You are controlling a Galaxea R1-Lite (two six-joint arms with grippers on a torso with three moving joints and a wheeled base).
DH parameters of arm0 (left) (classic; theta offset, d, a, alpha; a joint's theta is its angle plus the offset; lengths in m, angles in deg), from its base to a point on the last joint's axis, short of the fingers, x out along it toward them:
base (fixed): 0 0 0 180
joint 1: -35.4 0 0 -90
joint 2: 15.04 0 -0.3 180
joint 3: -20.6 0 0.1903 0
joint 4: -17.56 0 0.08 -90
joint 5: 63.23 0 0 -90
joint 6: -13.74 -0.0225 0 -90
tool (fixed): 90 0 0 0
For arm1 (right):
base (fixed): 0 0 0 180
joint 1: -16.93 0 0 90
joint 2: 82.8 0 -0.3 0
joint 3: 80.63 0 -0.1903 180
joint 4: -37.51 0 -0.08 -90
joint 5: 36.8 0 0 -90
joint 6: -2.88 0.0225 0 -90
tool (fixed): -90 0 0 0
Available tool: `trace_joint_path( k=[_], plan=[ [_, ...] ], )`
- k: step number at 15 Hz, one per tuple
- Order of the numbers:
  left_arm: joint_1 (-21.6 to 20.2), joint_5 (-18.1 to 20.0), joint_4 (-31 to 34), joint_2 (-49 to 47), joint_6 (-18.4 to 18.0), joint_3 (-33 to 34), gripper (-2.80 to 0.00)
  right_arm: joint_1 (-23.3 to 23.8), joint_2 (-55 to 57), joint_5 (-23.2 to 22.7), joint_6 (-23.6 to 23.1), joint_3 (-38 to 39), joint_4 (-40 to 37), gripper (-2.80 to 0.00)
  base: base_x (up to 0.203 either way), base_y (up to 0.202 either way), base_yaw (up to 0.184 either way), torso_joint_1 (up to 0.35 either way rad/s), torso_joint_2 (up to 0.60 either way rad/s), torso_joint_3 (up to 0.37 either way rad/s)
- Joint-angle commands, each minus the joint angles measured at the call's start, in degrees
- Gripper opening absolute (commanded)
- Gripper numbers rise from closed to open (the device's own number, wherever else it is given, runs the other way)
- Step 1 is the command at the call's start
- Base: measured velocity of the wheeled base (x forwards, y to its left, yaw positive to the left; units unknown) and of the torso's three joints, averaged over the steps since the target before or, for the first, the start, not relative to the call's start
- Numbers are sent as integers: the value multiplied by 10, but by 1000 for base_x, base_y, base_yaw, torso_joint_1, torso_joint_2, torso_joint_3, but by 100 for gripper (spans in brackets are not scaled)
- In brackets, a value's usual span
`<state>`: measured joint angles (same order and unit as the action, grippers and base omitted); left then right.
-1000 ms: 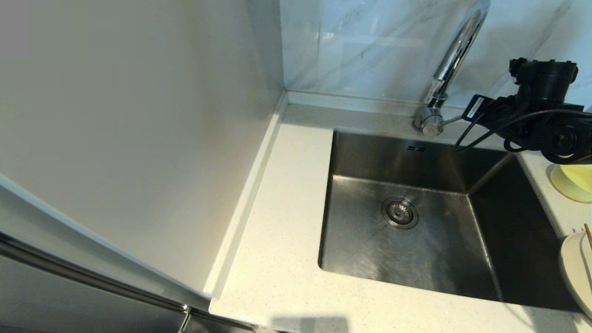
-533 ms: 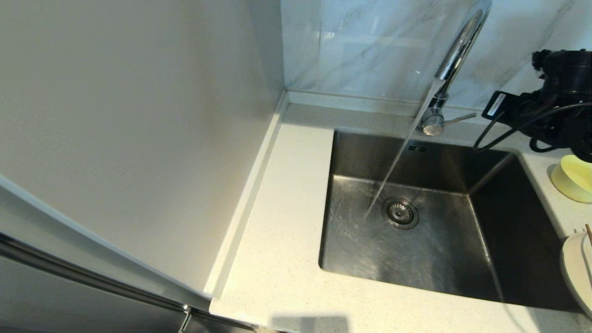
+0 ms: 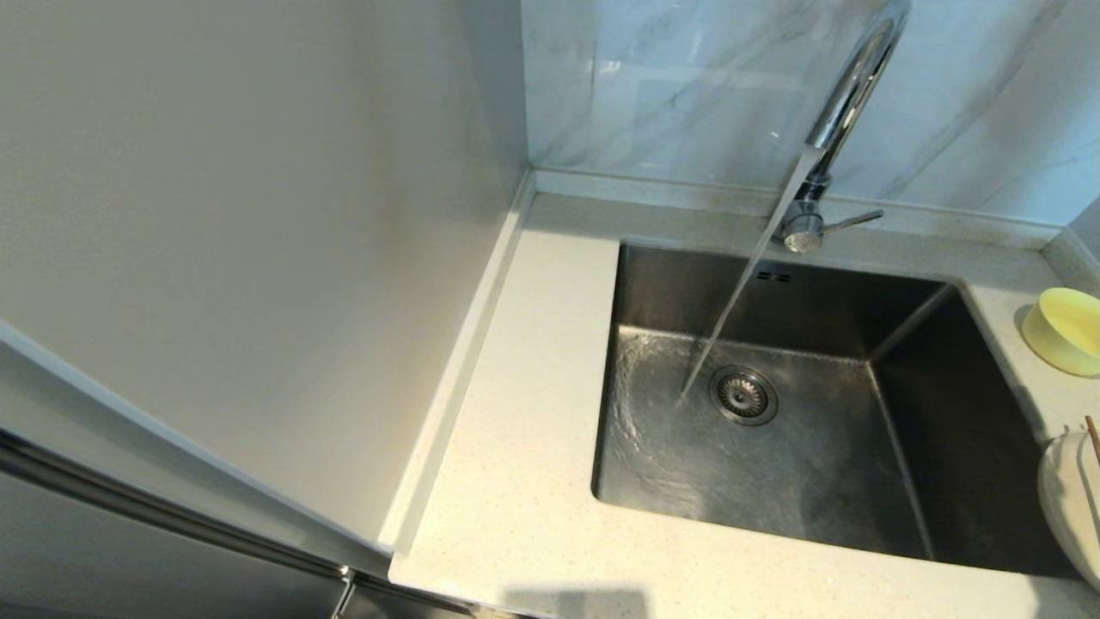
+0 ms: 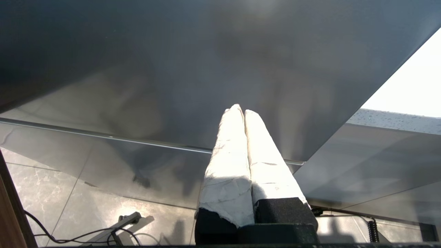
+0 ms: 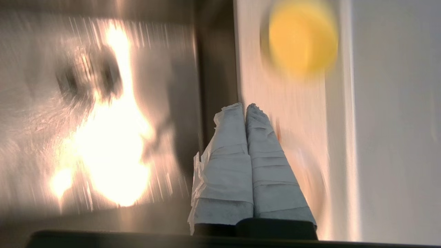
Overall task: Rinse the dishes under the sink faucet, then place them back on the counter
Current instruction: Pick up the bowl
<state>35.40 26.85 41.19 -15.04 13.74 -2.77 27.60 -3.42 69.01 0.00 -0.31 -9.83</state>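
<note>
Water runs from the sink faucet [image 3: 846, 94] into the sink [image 3: 773, 430], so rinsing can start; next comes picking up a dish. The bowl [image 3: 1068, 330], plate [image 3: 1070, 507] and chopsticks [image 3: 1093, 438], long axis running front to back, wait on the counter [image 3: 533, 413] right of the basin. Left gripper [image 4: 239, 113], parked, and right gripper [image 5: 246, 108], above the counter, are both clenched and empty.

head: high, down on sink [image 3: 773, 430] | R wrist: shares sink, bowl [image 5: 303, 38] | L wrist: above counter height, angled down at cabinet

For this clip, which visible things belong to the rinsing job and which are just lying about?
Job: faucet, running; sink; yellow bowl, plate and chopsticks on the counter; shut right hand.
Just about: marble wall panel; parked left hand.
</note>
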Motion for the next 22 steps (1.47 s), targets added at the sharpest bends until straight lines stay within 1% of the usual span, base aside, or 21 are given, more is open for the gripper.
trace_joint_path(
  k=[1, 5, 8, 10, 11, 12, 13, 14, 20, 22],
  plan=[
    [0, 0, 0, 0, 0, 0, -280, 4, -42, 0, -6, 1, -102, -280, 0, 0, 0, 0, 0, 0],
    [0, 0, 0, 0, 0, 0, -280, 5, 31, -2, -6, -15, -95, -280, 0, 0, 0, 0, 0, 0],
    [0, 0, 0, 0, 0, 0, -280, 5, 99, -36, -3, -72, -94, -280, 0, 0, 0, 0, 0, 0],
    [0, 0, 0, 0, 0, 0, -280, 5, 149, -39, 9, -124, -95, -280, 0, 0, 0, 0, 0, 0],
    [0, 0, 0, 0, 0, 0, -280, 5, 172, -28, 21, -151, -96, -280, 0, 0, 0, 0, 0, 0],
    [0, 0, 0, 0, 0, 0, -280, 5, 190, -5, 31, -170, -98, -280, 0, 0, 0, 0, 0, 0],
    [0, 0, 0, 0, 0, 0, -280, 5, 203, 17, 38, -183, -98, -280, 0, 0, 0, 0, 0, 0],
    [0, 0, 0, 0, 0, 0, -280, 5, 210, 28, 44, -190, -99, -280, 0, 0, 0, 0, 0, 0],
    [0, 0, 0, 0, 0, 0, -280, 12, 264, 64, 54, -244, -99, -280, 0, 0, 0, 0, 0, 0],
    [0, 0, 0, 0, 0, 0, -280, 17, 276, 66, 54, -253, -97, -280, 0, 0, 0, 0, 0, 0]
  ],
)
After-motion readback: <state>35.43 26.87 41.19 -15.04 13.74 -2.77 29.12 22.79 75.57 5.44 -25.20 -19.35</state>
